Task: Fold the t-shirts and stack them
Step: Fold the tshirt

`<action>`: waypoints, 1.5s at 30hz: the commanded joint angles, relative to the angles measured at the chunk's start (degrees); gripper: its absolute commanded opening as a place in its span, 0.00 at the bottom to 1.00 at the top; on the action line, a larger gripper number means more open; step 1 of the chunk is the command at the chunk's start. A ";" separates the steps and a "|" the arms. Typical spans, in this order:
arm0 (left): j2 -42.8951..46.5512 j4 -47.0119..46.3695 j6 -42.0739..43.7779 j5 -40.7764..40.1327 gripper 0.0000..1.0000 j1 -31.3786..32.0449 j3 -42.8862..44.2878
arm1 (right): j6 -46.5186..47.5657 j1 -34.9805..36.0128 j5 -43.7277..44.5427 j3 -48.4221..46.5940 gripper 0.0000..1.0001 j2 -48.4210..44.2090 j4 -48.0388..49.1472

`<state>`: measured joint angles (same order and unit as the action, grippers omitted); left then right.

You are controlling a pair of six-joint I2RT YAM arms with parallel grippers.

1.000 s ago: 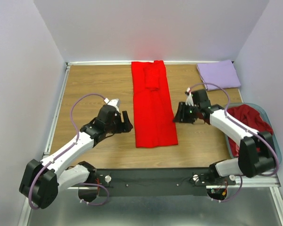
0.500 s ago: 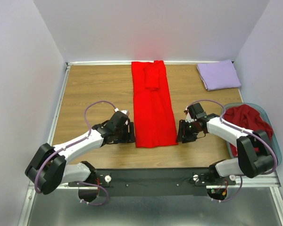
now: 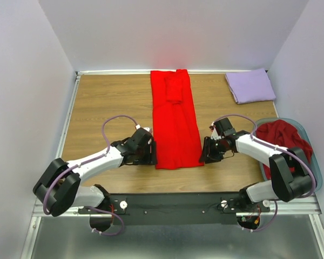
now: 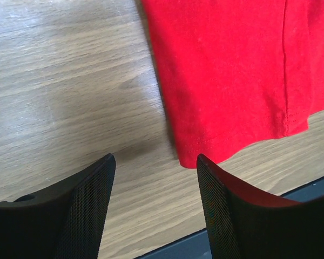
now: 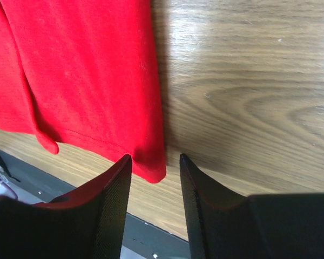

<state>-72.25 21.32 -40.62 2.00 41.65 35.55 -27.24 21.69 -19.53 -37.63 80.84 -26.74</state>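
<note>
The bright red soft cloth t-shirt (image 3: 174,121) lies flat as a long strip down the middle of the wooden surface (image 3: 108,102). The left jaws and the right jaws stand apart at its near hem corners, gripping nothing. Limp, light cloth (it will likely sag): pinch both corners through all layers.

the right gripper (image 5: 154,162) hangs low over the wooden table (image 5: 248,97) with its black fingers (image 5: 105,216) apart. a hem corner of the bright red t-shirt (image 5: 81,70) lies flat between their tips.
</note>
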 commanded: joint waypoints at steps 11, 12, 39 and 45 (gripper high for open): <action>-5.53 3.29 -0.86 -4.02 0.69 3.00 4.88 | -0.09 0.89 3.53 2.91 0.00 5.03 0.46; -6.23 3.90 -0.95 -4.54 0.68 3.35 5.40 | 0.00 0.89 3.53 2.82 0.00 5.12 0.55; -19.24 11.81 -5.17 -8.42 0.38 7.92 12.08 | 1.23 1.86 -0.77 4.23 0.00 2.92 3.54; -19.95 12.25 -5.17 -8.42 0.36 8.54 11.47 | 1.05 1.86 -0.69 4.23 0.01 3.01 3.45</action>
<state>-89.17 30.63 -44.66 -5.41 49.36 49.08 -27.97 22.83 -23.22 -35.70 82.87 -21.32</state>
